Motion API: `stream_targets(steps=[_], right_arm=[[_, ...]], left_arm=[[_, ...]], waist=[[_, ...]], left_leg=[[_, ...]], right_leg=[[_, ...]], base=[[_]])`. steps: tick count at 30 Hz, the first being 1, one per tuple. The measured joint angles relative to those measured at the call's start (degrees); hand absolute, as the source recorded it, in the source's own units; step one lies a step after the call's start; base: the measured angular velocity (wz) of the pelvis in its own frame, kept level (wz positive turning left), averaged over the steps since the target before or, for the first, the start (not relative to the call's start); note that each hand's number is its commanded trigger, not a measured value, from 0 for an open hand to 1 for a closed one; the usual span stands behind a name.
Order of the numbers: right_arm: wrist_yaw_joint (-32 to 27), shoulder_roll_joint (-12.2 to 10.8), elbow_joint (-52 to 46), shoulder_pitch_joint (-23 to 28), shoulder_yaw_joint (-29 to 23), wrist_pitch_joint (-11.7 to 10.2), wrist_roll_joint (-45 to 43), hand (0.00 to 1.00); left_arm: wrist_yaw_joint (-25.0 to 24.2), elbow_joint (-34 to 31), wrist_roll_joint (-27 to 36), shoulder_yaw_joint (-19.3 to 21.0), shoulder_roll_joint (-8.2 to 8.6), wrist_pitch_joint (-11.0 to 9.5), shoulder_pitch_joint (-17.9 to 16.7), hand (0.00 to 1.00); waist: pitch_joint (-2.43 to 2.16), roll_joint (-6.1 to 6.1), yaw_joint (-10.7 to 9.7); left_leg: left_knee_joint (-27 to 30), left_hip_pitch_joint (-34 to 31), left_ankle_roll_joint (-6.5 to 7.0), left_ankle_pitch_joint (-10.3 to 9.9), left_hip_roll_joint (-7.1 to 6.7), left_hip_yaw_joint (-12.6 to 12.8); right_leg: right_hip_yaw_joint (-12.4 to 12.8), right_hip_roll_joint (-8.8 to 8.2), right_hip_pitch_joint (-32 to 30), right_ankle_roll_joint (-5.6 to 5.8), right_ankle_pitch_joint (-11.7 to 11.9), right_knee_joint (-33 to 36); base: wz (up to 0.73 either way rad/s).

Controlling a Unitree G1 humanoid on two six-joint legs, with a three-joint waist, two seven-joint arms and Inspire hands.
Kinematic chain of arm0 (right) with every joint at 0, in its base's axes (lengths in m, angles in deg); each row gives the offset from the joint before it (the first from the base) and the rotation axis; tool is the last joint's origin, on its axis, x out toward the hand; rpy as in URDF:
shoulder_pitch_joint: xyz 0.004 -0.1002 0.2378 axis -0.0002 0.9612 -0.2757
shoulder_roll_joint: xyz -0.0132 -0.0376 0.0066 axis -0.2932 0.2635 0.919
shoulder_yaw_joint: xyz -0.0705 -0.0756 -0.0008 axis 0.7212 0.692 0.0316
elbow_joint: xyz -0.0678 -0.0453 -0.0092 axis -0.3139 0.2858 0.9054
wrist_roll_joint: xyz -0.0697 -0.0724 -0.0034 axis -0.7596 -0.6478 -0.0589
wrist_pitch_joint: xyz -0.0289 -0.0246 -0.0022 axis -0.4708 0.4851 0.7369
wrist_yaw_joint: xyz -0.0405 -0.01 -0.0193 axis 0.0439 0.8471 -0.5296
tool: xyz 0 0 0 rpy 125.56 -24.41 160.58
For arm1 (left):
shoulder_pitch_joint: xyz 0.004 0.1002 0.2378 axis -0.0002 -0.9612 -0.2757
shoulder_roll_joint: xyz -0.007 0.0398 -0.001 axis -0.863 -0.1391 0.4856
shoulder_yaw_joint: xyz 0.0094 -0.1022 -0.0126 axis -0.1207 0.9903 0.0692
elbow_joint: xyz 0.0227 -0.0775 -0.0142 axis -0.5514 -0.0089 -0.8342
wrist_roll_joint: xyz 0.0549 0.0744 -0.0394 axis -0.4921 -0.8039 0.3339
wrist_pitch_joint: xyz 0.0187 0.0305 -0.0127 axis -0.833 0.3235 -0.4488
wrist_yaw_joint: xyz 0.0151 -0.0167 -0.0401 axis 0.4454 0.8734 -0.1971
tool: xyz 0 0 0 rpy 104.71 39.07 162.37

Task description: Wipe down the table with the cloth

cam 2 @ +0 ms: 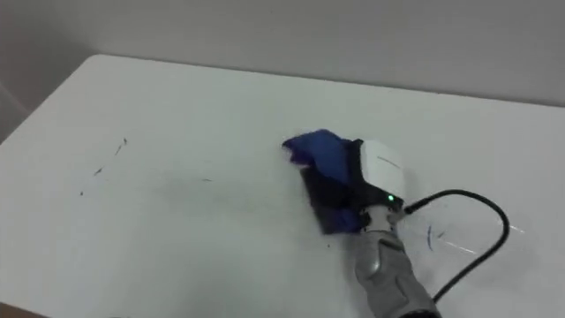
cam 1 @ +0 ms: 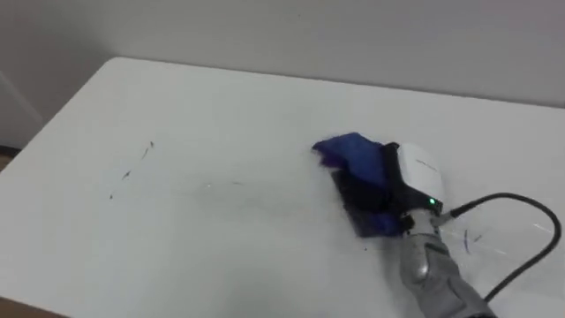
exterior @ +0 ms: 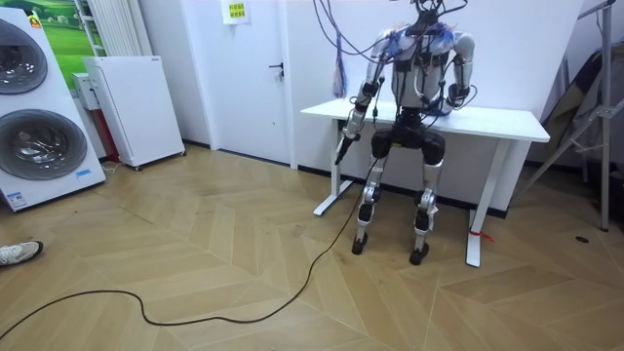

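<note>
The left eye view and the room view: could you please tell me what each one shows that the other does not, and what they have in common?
The left eye view contributes the close detail: the blue cloth under the right hand, and thin dark marks on the white table. The room view contributes the surroundings: the left hand hanging beside the table's end, two washing machines, a white cabinet, a door and the wooden floor. Both share the table, with the robot's right arm over it.

The cloth (cam 1: 351,155) is deep blue; the table (cam 1: 221,106) is white with faint dark scribbles (cam 1: 148,150).
</note>
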Motion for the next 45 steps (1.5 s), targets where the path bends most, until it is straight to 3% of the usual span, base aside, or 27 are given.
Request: stream_targets(steps=[1, 3, 4, 6, 7, 10, 13, 14, 17, 20, 22, 24, 25, 28, 32, 33, 36, 38, 40, 42, 45], right_arm=[[-1.9, 0.56, 1.41, 2.04, -1.2, -2.34, -0.42, 1.0], [-5.54, 0.91, 2.31, 6.74, -5.67, -4.96, -0.88, 1.0], [-8.6, 1.51, 2.37, 10.67, -9.02, -6.05, -1.09, 1.0], [-12.0, 2.04, 3.11, 15.39, -14.4, -7.21, 0.1, 1.0], [-13.73, 2.83, 4.33, 17.19, -16.52, -7.49, 1.97, 1.0], [-14.98, 5.08, 6.62, 19.13, -19.96, -8.01, 5.31, 1.0], [-14.41, 5.86, 7.88, 19.13, -21.29, -7.86, 5.75, 1.0], [-14.3, 5.82, 7.65, 19.07, -21.17, -7.66, 5.63, 1.0], [-13.06, 5.33, 5.47, 17.18, -19.63, -4.17, 5.64, 1.0], [-10.51, 3.94, 1.23, 15.55, -16.61, 1.09, 5.43, 1.0], [-5.69, 2.82, -2.84, 12.38, -11.3, 4.25, 3.19, 1.0], [-2.66, 0.61, -3.74, 8.53, -7.6, 4.73, 1.98, 1.0], [-1.52, -0.37, -3.72, 6.7, -4.91, 4.46, 0.94, 1.0], [-0.73, 0.22, -4.49, 5.59, -2.16, 3.39, -0.96, 1.0], [-4.12, 0.89, -3.04, 8.48, -2.34, -0.28, -1.99, 1.0], [-5.99, 1.03, -2.23, 10.11, -3.56, -1.8, -2.4, 1.0], [-12.56, 2.35, 1.32, 13.99, -9.72, -4.79, -2.88, 1.0], [-15.98, 2.99, 2.75, 17.45, -14.09, -4.96, -2.85, 1.0], [-18.15, 3.94, 3.87, 21.05, -18.27, -4.97, -1.31, 1.0], [-18.47, 5.04, 4.68, 22.55, -19.11, -5.01, 0.76, 1.0], [-17.68, 5.53, 5.83, 22.81, -19.88, -5.14, 1.28, 1.0]], left_arm=[[0.0, -0.15, -0.1, 0.72, -0.07, 0.02, -1.05, 0.0], [0.01, -0.3, -1.85, 2.6, -0.32, 0.0, -2.19, 0.0], [0.08, -0.36, -3.24, 4.53, -0.33, 0.0, -2.82, 0.0], [0.31, -0.51, -3.91, 8.11, -0.43, -0.07, -3.37, 0.0], [0.73, -0.48, -3.78, 9.55, -0.92, -0.07, -4.31, 0.0], [1.56, -0.49, -3.55, 10.71, -2.23, -0.89, -4.63, 0.0], [1.6, -0.5, -3.49, 10.52, -2.21, -1.52, -4.57, 0.0], [1.61, -0.5, -3.43, 9.98, -2.1, -1.57, -4.53, 0.0], [1.48, -0.46, -3.1, 5.85, -1.92, -1.12, -3.99, 0.0], [1.57, 0.16, -2.21, 2.61, -1.15, -0.6, -2.19, 0.0], [1.54, 2.38, -2.2, 0.25, -0.56, -0.06, 0.04, 0.0], [1.49, 3.58, -2.2, -1.2, -0.09, 0.31, 1.32, 0.0], [1.38, 3.53, -2.11, -2.16, 0.23, 0.67, 1.32, 0.0], [1.33, 1.87, -1.01, -2.91, 0.52, 1.15, 0.01, 0.0], [1.42, 0.74, -1.15, -1.93, 0.07, 2.2, -4.11, 0.0], [1.37, 0.34, -1.44, -0.87, 0.07, 2.16, -5.08, 0.0], [1.37, 0.32, -3.5, 2.76, 0.09, 1.83, -4.78, 0.0], [1.39, 0.32, -4.09, 5.27, -0.15, 1.13, -4.78, 0.0], [1.21, 0.15, -3.9, 7.23, -0.45, 0.96, -5.39, 0.0], [1.11, 0.11, -3.9, 7.21, -0.81, 1.0, -6.42, 0.0], [1.1, 0.05, -4.4, 6.6, -0.83, 1.0, -6.09, 0.0]], waist=[[0.04, -0.55, -1.38], [-0.03, -1.99, -4.11], [-0.26, -2.75, -4.57], [-0.41, -3.14, -4.86], [-0.45, -3.08, -4.98], [-0.57, -2.96, -5.15], [-0.85, -2.42, -5.71], [-0.97, -2.22, -5.79], [-1.08, -1.22, -5.4], [-0.83, -0.82, -3.79], [-0.44, -0.65, -2.28], [0.2, -0.49, -2.18], [0.51, -0.16, -1.88], [0.59, 0.53, -0.93], [0.22, 0.06, -2.86], [-0.05, -0.29, -3.75], [0.04, -0.92, -4.71], [0.07, -1.35, -4.97], [-0.47, -1.37, -5.05], [-0.95, -1.52, -5.81], [-0.95, -2.08, -6.21]], left_leg=[[0.09, 0.74, 0.11, 0.06, -0.01, -0.05], [0.11, 1.64, 0.28, 0.09, -0.26, 0.38], [0.1, 2.1, 0.7, -0.06, -0.55, 0.84], [0.06, 3.05, 1.2, -0.46, -0.78, 1.43], [0.05, 3.78, 1.4, -0.87, -0.78, 2.15], [0.24, 4.08, 1.75, -1.65, -0.84, 3.17], [0.11, 4.92, 1.83, -2.0, -0.84, 3.3], [0.13, 4.93, 1.82, -2.07, -0.83, 3.31], [-0.18, 5.81, 1.81, -2.08, -0.75, 3.25], [-0.33, 6.07, 1.76, -2.13, -0.65, 2.94], [-0.53, 5.81, 1.58, -2.31, -0.62, 1.83], [-0.54, 5.77, 1.57, -2.32, -0.6, 0.43], [-0.66, 5.72, 1.57, -2.32, -0.58, -0.09], [-0.84, 5.2, 1.85, -2.14, -0.58, -0.36], [-1.15, 5.76, 1.9, -2.1, -0.69, -0.34], [-0.9, 5.85, 1.95, -2.07, -0.95, 0.04], [-0.78, 5.98, 2.77, -1.55, -2.08, 0.43], [-0.85, 6.57, 2.97, -1.48, -2.73, 0.46], [-0.71, 6.87, 3.58, -1.94, -3.06, 0.55], [-0.58, 6.87, 3.61, -1.97, -3.15, 0.5], [0.02, 6.73, 3.65, -2.01, -3.17, 0.17]], right_leg=[[-0.68, 0.0, 1.94, 0.2, 0.21, -1.68], [-0.99, -0.15, 4.73, 0.65, 0.11, -4.18], [-1.45, -0.54, 6.15, 1.04, -0.01, -5.11], [-2.35, -0.68, 7.9, 1.31, 0.04, -6.07], [-3.84, -0.69, 8.67, 1.39, -0.03, -6.04], [-4.43, -0.86, 8.82, 1.47, -0.09, -5.85], [-5.14, -0.86, 9.7, 1.44, -0.06, -5.84], [-5.14, -0.86, 9.71, 1.44, -0.06, -5.78], [-4.56, -0.52, 9.93, 1.12, 0.16, -5.63], [-4.54, 0.06, 8.98, 0.42, 1.03, -5.52], [-4.43, 0.92, 7.58, -0.44, 1.83, -5.38], [-4.42, 1.53, 7.45, -0.88, 2.11, -5.69], [-3.99, 1.89, 7.33, -0.94, 2.07, -5.83], [-3.22, 2.18, 6.59, -0.98, 1.84, -5.86], [-3.62, 2.0, 7.58, -0.63, 1.31, -6.18], [-4.54, 1.58, 8.7, -0.34, 1.13, -6.95], [-4.57, 0.44, 9.91, 0.47, 0.89, -7.85], [-4.59, -0.3, 11.51, 1.31, 0.25, -7.89], [-4.44, -0.71, 12.03, 1.8, -0.14, -7.76], [-4.3, -0.72, 12.29, 1.76, 0.01, -7.73], [-4.33, -0.72, 12.42, 1.38, 0.27, -7.44]], base=[[0.5], [0.67], [0.6], [0.12], [-0.05], [-0.15], [-0.03], [-0.05], [-0.17], [-0.39], [-0.5], [-0.17], [-0.07], [-0.03], [0.18], [0.46], [0.46], [0.34], [0.04], [0.02], [0.03]])
